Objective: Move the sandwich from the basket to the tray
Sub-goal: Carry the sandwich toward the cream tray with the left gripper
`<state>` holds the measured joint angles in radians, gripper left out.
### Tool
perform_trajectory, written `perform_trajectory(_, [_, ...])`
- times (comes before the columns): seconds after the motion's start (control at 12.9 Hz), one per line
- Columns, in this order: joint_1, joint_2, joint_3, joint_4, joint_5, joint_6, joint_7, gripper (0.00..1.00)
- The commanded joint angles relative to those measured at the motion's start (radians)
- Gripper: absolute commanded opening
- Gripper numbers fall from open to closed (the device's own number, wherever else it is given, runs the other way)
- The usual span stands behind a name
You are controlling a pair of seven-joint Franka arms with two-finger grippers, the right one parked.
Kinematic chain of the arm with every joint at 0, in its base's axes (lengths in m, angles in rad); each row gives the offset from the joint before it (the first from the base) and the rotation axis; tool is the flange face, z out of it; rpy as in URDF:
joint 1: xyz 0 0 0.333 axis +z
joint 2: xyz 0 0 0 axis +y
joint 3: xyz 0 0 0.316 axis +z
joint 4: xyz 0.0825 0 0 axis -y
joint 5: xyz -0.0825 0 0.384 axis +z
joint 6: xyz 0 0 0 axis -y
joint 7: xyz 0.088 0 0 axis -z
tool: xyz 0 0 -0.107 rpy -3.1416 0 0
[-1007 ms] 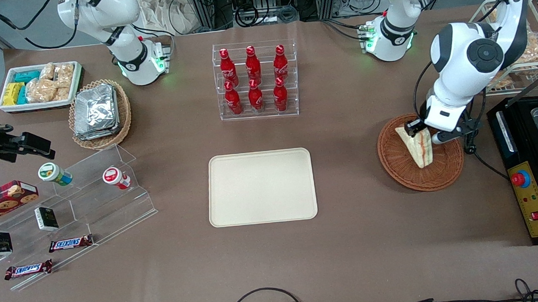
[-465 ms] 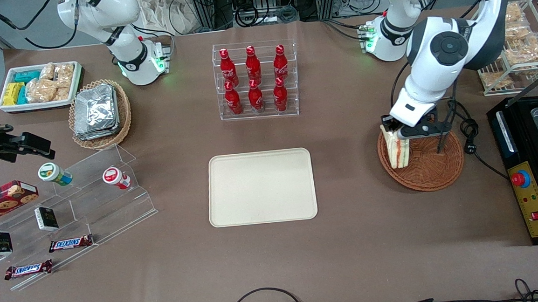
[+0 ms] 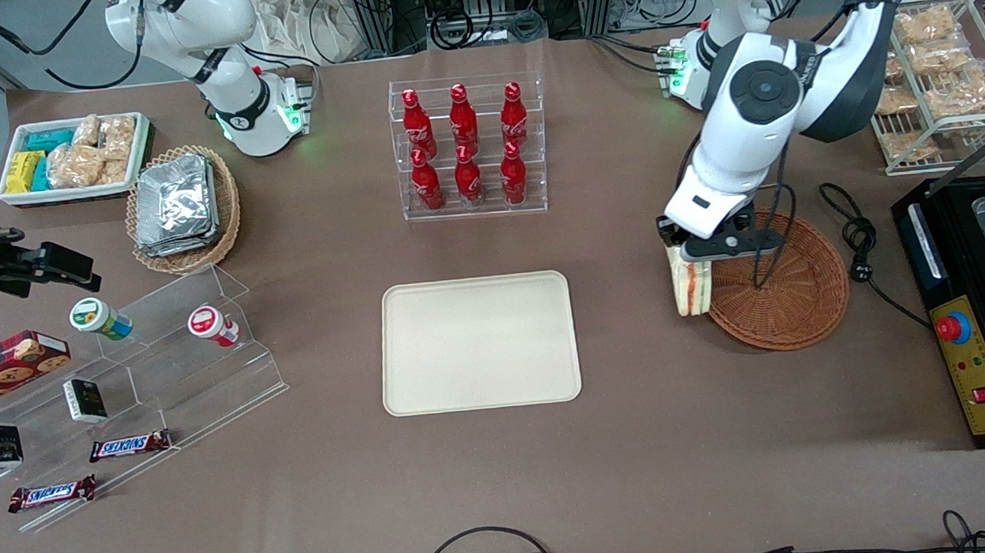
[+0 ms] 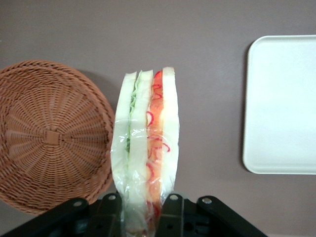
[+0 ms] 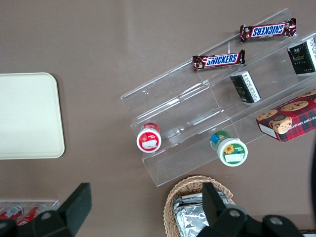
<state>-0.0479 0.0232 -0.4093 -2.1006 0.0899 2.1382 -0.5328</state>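
We see the left arm's pincer closed on the sandwich, a plastic-wrapped wedge of white bread with green and orange-red filling, which hangs point-down from the fingers. In the wrist view the two black fingers press against the bread on either side of the sandwich, and its layers run lengthwise away from the pincer. In the front view the sandwich is lifted clear of the reddish-brown wicker basket and sits over the basket's rim on the side toward the tray. The basket holds nothing in the wrist view. The cream tray lies flat near the middle of the brown surface, well apart from the sandwich, with bare surface between them. A clear rack of red soda bottles stands farther from the front camera than the tray. A black cable lies coiled on the surface beside the basket, away from the working arm's end.
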Motion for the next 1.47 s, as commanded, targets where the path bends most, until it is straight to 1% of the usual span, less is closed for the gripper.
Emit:
perform_trajectory(0.0, [-0.001,0.144,-0.075,0.169,0.091,-0.079,-0.131,0.23])
perform_trajectory(0.08, [-0.001,0.173,-0.094,0.194,0.111,-0.086,-0.147,0.23])
perform_trajectory(0.15, [-0.003,0.19,-0.105,0.211,0.114,-0.084,-0.148,0.23])
perform_trajectory(0.23, [-0.022,0.199,-0.111,0.227,0.117,-0.086,-0.144,0.24])
perform_trajectory(0.46, [-0.073,0.265,-0.112,0.279,0.189,-0.084,-0.142,0.29])
perform_trajectory(0.54, [-0.107,0.296,-0.111,0.312,0.195,-0.086,-0.15,0.29])
perform_trajectory(0.62, [-0.116,0.322,-0.111,0.336,0.198,-0.084,-0.17,0.29])
perform_trajectory(0.77, [-0.147,0.375,-0.111,0.388,0.237,-0.081,-0.231,0.29])
perform_trajectory(1.16, [-0.216,0.541,-0.109,0.517,0.295,-0.073,-0.355,0.29])
perform_trajectory(1.39, [-0.25,0.607,-0.109,0.539,0.338,-0.066,-0.381,0.29])
